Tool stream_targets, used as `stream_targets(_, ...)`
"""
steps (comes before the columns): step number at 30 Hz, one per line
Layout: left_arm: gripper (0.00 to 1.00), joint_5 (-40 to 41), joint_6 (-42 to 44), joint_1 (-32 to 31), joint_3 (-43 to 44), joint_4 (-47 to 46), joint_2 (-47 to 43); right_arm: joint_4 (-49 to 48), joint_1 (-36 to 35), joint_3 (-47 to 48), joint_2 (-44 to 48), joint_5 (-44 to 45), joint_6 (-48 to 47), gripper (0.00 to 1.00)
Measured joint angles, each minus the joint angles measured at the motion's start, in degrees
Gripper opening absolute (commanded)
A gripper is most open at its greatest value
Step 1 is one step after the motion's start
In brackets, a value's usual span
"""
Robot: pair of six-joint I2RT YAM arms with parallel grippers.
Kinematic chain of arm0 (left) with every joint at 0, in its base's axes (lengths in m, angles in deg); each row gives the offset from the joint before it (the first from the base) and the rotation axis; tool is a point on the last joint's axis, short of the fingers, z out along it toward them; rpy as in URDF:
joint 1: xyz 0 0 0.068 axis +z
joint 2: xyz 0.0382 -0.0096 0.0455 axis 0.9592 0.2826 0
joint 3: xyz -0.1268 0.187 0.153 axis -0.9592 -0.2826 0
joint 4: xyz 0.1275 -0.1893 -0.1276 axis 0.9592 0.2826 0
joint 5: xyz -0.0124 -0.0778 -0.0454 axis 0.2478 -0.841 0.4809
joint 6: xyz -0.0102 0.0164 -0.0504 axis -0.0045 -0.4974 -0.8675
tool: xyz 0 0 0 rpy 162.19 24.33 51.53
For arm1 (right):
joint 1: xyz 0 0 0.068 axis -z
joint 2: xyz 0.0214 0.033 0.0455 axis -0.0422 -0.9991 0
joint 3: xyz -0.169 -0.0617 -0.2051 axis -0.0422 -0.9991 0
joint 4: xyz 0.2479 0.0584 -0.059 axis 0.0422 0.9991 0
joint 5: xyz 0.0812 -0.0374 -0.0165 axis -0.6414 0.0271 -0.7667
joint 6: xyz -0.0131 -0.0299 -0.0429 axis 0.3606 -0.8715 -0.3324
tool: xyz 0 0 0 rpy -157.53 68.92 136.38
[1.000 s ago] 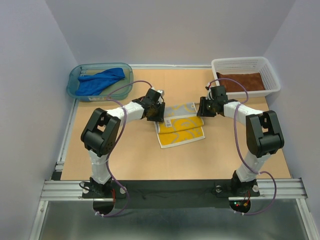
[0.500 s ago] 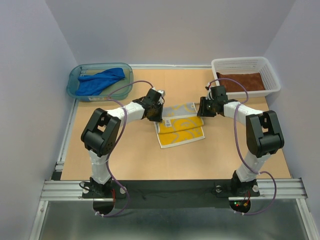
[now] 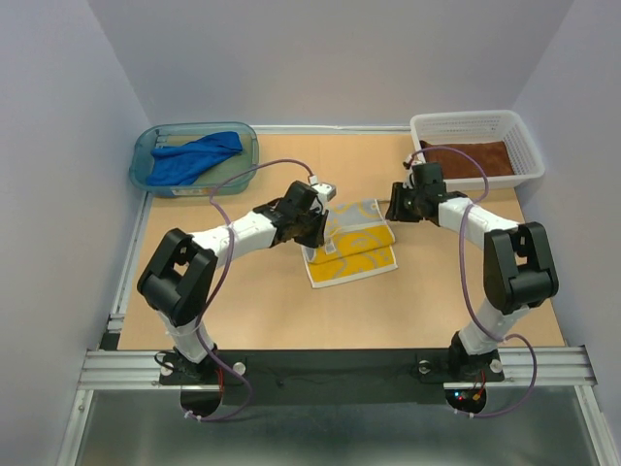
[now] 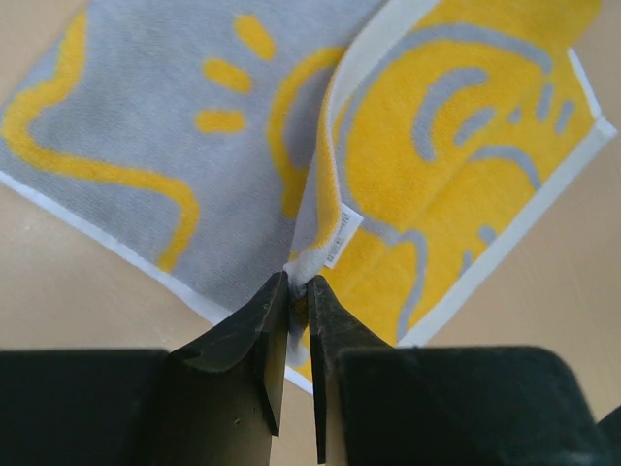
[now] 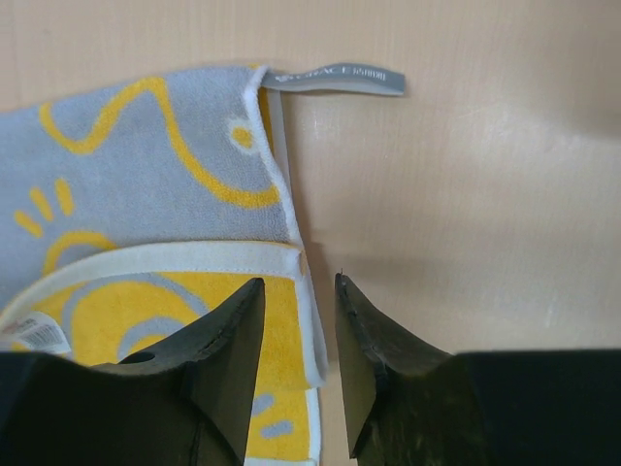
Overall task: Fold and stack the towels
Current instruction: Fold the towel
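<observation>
Left wrist, left claw (image 4: 299,283) clamped on yellow towel (image 4: 466,146) corner

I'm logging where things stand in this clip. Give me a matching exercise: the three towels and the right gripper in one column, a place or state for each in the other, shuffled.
Column A
1. blue towel
2. rust-brown towel
3. yellow towel
4. right gripper

Column B
a. corner pinched by the left gripper
b. lies in the white basket
c. jaws open over the yellow towel's edge
d. lies in the teal tub

Pairs: 1-d, 2-b, 3-a, 4-c.
</observation>
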Motion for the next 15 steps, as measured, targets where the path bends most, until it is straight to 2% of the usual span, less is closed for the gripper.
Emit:
stream_targets(8,0.2,-5.01,5.64,-3.04,-5.42,-0.96,-3.23,-0.37,0.0,-0.37,8.85,3.78,1.57,0.42)
stream_targets(15,0.21,-7.78,8.48,-4.55,-7.82,0.55,-3.39,-0.57,0.0,-3.28,11.47,5.09,2.16,0.43)
